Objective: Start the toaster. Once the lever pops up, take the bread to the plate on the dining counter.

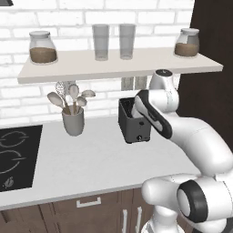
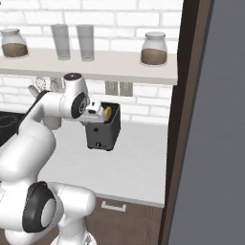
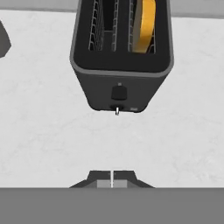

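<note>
Hovering above and in front of the toaster [image 3: 121,65], the tool [image 3: 112,179] was clenched on nothing, its two dark tips pressed together with only a thin seam between them in the hand view. The toaster stood on the white bench [image 1: 86,159] against the brick wall, a little apart from the grey utensil cup [image 1: 73,120] with its spoons and below the shelf [image 1: 118,63] that carried jars and glasses. The bread [image 3: 144,24], golden-tan, sat upright in the slot on the right of the hand view; the other slot looked empty. From the right base view the slice [image 2: 108,113] could be seen poking just above the toaster's rim, beside the robot's wrist.

On the toaster's front face a small dark lever knob [image 3: 119,92] sat roughly midway down, with a small white stub below it at the bottom edge. Whether the lever had been pressed could not be told from these pictures; the tool was well clear of it and touched nothing.

As a judgement, the task looked to be at its very start: the toaster seemingly not yet started, the bread not taken out, and the carry to the plate wholly ahead. The closed tips suggested readiness to push the lever down.
</note>
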